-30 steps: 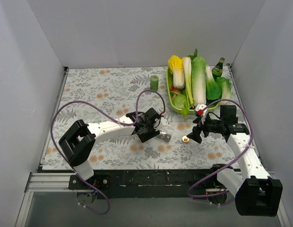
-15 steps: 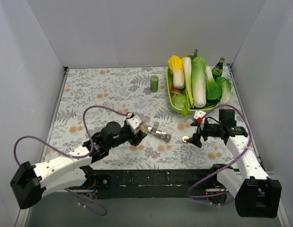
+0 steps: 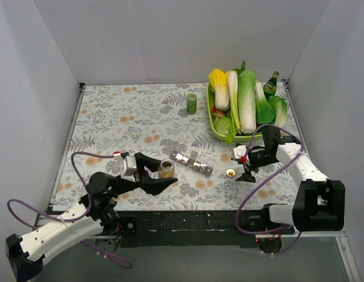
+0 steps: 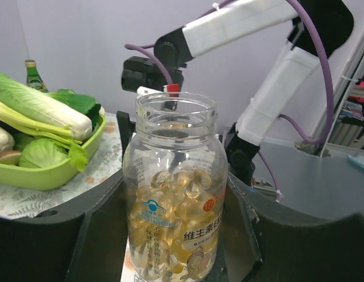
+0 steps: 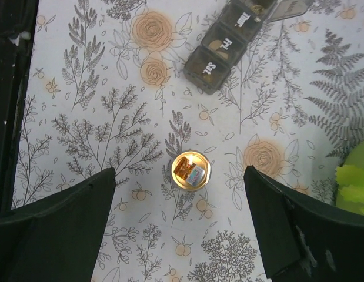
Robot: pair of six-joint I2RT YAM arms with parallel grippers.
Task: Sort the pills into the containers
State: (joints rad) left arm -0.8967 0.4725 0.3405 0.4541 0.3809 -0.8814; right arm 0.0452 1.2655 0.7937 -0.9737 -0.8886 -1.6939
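Observation:
The containers are one grey strip of joined compartments (image 3: pixel 192 163) lying mid-table; in the right wrist view the strip (image 5: pixel 239 35) shows day labels and an open lid. A clear, capless pill bottle (image 3: pixel 166 168) full of yellow softgels (image 4: pixel 176 194) stands upright between my left gripper's fingers. The left gripper (image 3: pixel 164 174) is shut on it, a finger against each side. A gold bottle cap (image 3: pixel 230 173) lies right of the strip. My right gripper (image 3: pixel 243 167) hovers open over the cap (image 5: pixel 191 170), its fingers (image 5: pixel 58 229) wide apart on either side.
A green tray of vegetables (image 3: pixel 216 128) stands at the back right, with a green glass bottle (image 3: pixel 271 84) behind it. A small green cylinder (image 3: pixel 191 103) stands left of the tray. In the left wrist view the right arm (image 4: pixel 240 23) rises behind the pill bottle.
My left arm has risen from the strip and sits high above the table. The pill bottle now shows between its fingers. The right gripper shifted slightly, still over the cap.

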